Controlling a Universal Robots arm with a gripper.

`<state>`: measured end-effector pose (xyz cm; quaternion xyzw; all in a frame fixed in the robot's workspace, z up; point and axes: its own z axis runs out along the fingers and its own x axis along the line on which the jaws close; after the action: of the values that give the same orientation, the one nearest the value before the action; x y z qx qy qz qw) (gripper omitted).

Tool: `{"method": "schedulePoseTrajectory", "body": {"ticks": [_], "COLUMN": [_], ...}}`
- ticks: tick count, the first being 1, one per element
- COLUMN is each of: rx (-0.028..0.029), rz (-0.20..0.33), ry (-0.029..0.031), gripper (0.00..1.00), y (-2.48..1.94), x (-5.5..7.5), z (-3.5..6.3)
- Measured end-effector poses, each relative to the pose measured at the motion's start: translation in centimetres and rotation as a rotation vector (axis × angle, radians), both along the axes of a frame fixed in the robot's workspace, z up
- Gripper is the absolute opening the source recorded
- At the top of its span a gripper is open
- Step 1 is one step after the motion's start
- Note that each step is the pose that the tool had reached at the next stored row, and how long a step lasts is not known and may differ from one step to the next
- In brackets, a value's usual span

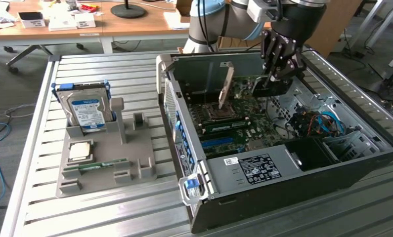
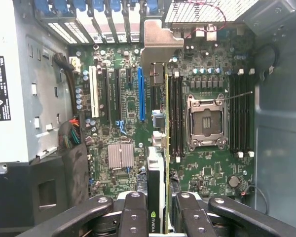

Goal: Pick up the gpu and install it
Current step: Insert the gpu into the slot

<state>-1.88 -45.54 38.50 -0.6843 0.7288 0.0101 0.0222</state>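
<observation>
The gpu [image 2: 159, 163] is held edge-on between my gripper's [image 2: 160, 217] black fingers [image 2: 133, 212], which are shut on it. Its silver bracket [image 2: 157, 42] points toward the case's rear slot openings. In the exterior view my gripper [image 1: 273, 81] hangs inside the open computer case [image 1: 282, 192], holding the gpu [image 1: 265, 90] upright above the green motherboard [image 1: 233, 128], with the bracket [image 1: 227, 91] toward the exterior view's left. In the wrist view the card's edge runs close beside the long blue slot [image 2: 141, 94]. Whether it touches the board I cannot tell.
A grey tray [image 1: 104, 148] at the exterior view's left holds a hard drive [image 1: 87, 106], a CPU chip [image 1: 81, 150] and a RAM stick [image 1: 94, 166]. Inside the case are the CPU socket [image 2: 204, 121], a power supply [image 1: 262, 168] and loose cables [image 1: 315, 123].
</observation>
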Motion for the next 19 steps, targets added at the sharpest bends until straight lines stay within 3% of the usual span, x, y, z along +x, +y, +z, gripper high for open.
{"method": "schedulePoseTrajectory", "body": {"ticks": [19], "rx": [-0.0003], "rz": [0.0], "ry": [0.0], "gripper": [0.27], "y": [0.0], "x": [-0.17], "z": [-0.62]}}
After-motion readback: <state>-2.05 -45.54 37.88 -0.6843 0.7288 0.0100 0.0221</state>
